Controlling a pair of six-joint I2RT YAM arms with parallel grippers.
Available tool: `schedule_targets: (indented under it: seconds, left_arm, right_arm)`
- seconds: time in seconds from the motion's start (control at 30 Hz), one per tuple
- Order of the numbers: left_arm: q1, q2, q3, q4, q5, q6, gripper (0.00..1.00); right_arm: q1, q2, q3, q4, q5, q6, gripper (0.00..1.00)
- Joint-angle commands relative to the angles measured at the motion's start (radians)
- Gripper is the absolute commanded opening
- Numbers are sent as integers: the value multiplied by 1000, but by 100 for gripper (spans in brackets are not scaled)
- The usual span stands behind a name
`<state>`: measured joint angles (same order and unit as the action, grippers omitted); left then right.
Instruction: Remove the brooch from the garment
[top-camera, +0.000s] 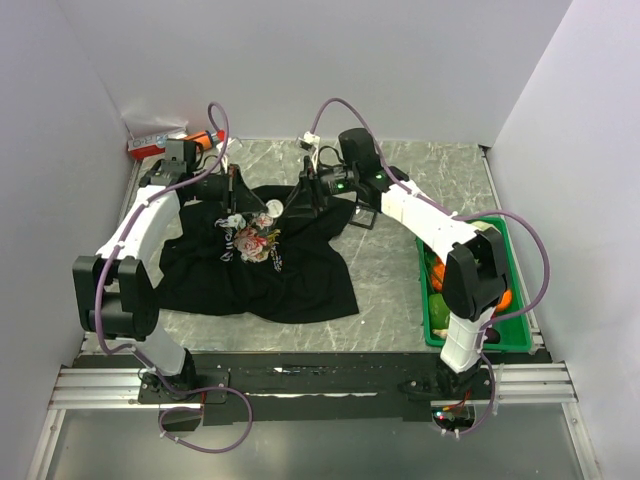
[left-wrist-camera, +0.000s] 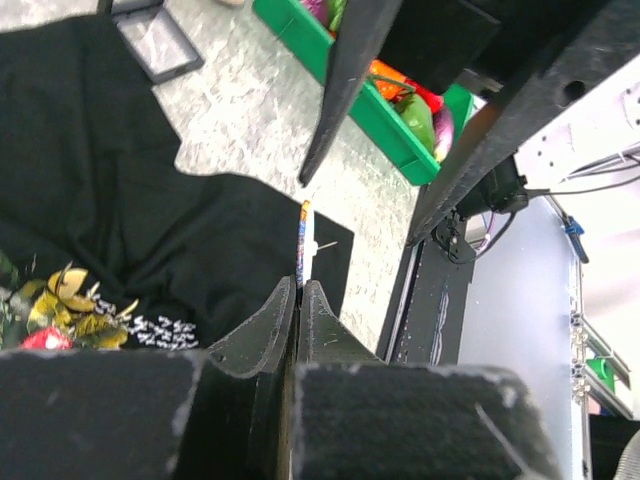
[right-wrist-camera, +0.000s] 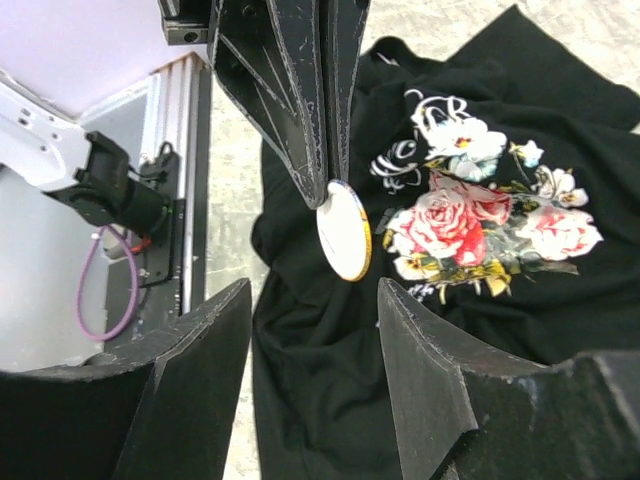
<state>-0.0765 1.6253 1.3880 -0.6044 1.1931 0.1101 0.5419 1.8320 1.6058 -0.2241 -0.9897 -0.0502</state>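
Note:
The garment (top-camera: 290, 270), a black T-shirt with a pink rose print (right-wrist-camera: 450, 220), lies crumpled on the table. My left gripper (left-wrist-camera: 298, 288) is shut on the brooch (right-wrist-camera: 343, 235), a small round disc with a white face and yellow rim. The left wrist view shows that disc edge-on (left-wrist-camera: 303, 240), held above the black fabric. My right gripper (right-wrist-camera: 312, 310) is open just in front of the brooch, a finger on either side and not touching it. In the top view both grippers meet over the upper part of the shirt, left gripper (top-camera: 232, 200) and right gripper (top-camera: 290, 205).
A small black box (top-camera: 365, 215) sits on the table just beyond the shirt's right sleeve. A green bin (top-camera: 510, 250) with vegetables stands along the right edge. An orange-red object (top-camera: 160, 148) lies in the back left corner. White walls enclose the table.

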Motion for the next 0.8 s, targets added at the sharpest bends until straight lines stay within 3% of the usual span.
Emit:
schedule_targets:
  seconds: [0.0,0.4,0.77]
  left_arm:
    - [-8,-58,-6,74,95,22,1]
    - [-22,-44,-21,129,119,5,1]
    - [-35,-15,20,72,122,60,1]
  right_arm:
    - [-11,4,38,28,-65,27,61]
    - [-31,88,120,25,-118,128,59]
    - [-40,113,121,43,-145,170,47]
